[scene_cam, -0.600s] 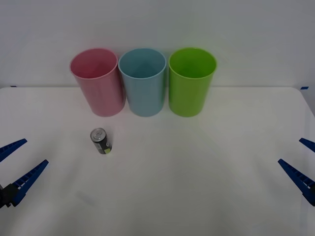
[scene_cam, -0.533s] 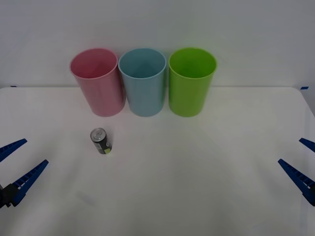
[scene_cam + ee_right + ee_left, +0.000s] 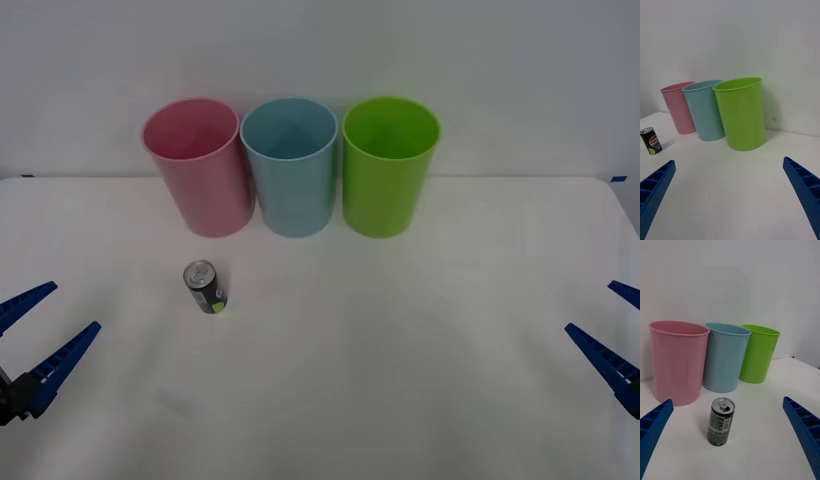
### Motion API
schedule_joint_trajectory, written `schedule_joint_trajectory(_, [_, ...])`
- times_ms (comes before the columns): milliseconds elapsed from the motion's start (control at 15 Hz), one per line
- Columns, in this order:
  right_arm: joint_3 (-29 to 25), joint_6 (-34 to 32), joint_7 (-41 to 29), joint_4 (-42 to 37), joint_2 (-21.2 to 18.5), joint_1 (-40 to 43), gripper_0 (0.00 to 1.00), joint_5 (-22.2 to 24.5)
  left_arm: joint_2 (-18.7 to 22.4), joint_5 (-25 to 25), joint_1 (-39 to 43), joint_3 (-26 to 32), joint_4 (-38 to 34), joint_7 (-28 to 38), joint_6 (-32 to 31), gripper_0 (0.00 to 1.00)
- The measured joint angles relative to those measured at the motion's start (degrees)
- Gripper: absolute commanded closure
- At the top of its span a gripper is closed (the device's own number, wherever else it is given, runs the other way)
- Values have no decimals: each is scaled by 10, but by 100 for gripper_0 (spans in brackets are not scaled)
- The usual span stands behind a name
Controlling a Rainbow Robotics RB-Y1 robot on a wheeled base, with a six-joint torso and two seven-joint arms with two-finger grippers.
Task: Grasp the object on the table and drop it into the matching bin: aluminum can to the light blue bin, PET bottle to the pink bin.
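The aluminum can (image 3: 205,287) stood upright on the table (image 3: 400,340), long axis vertical, silver top up, in front of the pink bin (image 3: 198,165) and well apart from it. Left gripper (image 3: 32,338) and right gripper (image 3: 622,345) hung at the table's side edges, jaws spread wide, nothing in them.

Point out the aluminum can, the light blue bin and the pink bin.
aluminum can (image 3: 206,288), front view, on its dark side.
light blue bin (image 3: 292,180), front view, on its outer wall.
pink bin (image 3: 208,188), front view, on its outer wall.
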Motion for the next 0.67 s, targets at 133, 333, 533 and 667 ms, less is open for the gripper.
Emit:
schedule_joint_trajectory(133, [0,0,0,0,0,0,0,0,0,0,2,0,0,-4,0,0])
schedule_joint_trajectory(333, [0,0,0,0,0,0,0,0,0,-6,10,-1,0,-14,0,0])
schedule_joint_trajectory(533, [0,0,0,0,0,0,0,0,0,-26,17,1,0,-24,1,0])
schedule_joint_trajectory(667, [0,0,0,0,0,0,0,0,0,-40,19,-3,0,-29,6,0])
